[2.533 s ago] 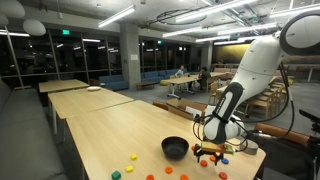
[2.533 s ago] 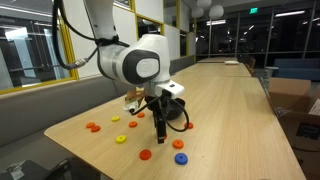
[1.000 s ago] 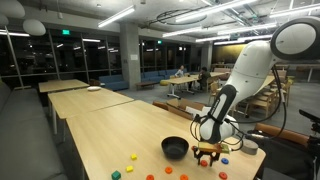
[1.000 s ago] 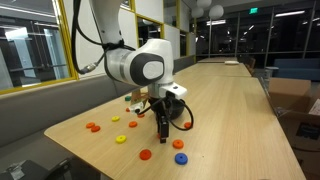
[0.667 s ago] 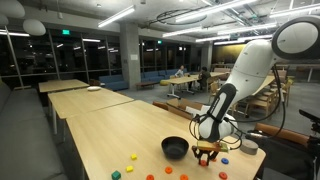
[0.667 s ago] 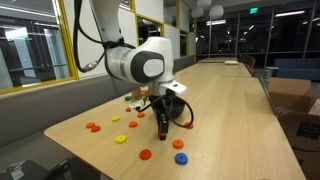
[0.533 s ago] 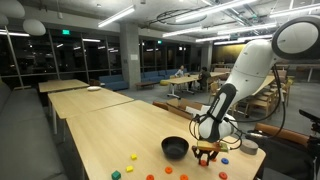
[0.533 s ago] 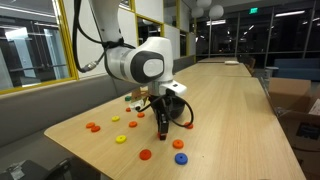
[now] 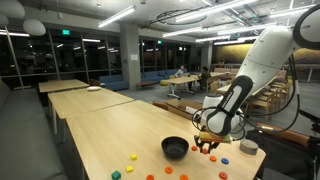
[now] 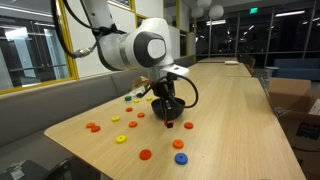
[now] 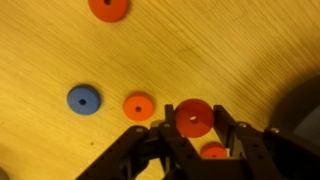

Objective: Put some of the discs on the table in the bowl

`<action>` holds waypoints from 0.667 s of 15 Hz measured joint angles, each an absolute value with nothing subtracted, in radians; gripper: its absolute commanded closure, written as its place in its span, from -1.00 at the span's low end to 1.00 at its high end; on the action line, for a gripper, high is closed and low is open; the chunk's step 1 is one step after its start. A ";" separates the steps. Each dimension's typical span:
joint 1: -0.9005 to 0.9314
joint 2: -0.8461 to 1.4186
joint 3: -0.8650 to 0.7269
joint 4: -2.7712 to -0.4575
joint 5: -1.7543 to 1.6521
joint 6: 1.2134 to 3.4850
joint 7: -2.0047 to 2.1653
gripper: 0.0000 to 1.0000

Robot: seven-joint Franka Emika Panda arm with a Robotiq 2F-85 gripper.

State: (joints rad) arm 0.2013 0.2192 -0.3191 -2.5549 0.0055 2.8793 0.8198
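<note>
Pale wood table [image 9: 105, 135] in the foreground, long and bare-grained. More tables [image 9: 75, 88] like it run back into a big dim hall, with strip lights [image 9: 115, 17] overhead and dark glazing along the walls. Small discs [image 10: 92, 127] are scattered over the near end: mostly orange-red, plus a few yellow ones [image 10: 120, 139] and a blue one [image 10: 180, 158]. The black bowl [image 9: 175, 149] sits on the table, with a grey puck [image 9: 247, 147] near the edge beyond the arm.

The gripper [image 9: 207, 146] hangs just beside the bowl, on the puck's side. In the wrist view its fingers [image 11: 228, 125] are clamped on a red disc [image 11: 194, 118], which looks bigger than its neighbours on the wood and so appears clear of the tabletop. An orange disc [image 11: 139, 106] lies near it below, and another sits half tucked under the fingers.

Hard to read: in the exterior view from the arm's side, the gripper covers the middle of the bowl. The dark blur at the wrist view's right edge is the bowl. The figures far back in the hall are too small to make out.
</note>
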 measured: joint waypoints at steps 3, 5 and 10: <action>0.217 0.136 -0.330 -2.567 -0.106 2.902 0.921 0.60; 0.208 0.102 -0.293 -2.561 -0.111 2.921 0.941 0.61; 0.222 0.097 -0.219 -2.507 -0.035 2.943 0.935 0.61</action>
State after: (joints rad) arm 0.2221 0.0973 -0.2188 -2.5068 -0.0353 2.9427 0.9347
